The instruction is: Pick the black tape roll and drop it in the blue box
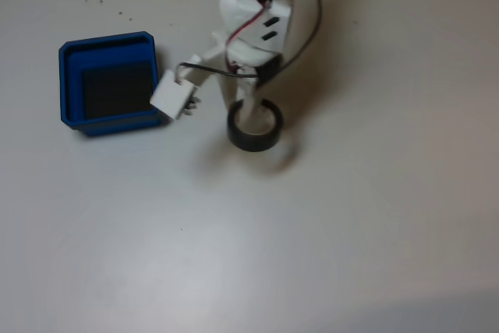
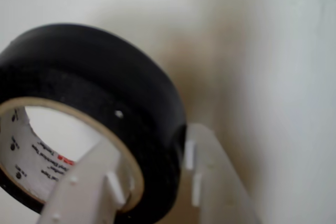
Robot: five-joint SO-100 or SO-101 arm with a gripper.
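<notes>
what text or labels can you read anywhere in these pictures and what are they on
Nothing can be read for certain.
Inner core of the black tape roll, wrist view: small dark print with a red mark, at an angle and too blurred to read.
Blue box, table and arm, fixed view: no words or numbers that can be made out.

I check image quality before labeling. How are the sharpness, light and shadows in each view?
Fixed view: soft overall, even light, a faint shadow on the table beneath the black tape roll; blue box is clear enough. Wrist view: the roll is sharp, the near gripper fingers blurred, wall-like background washed out.
</notes>
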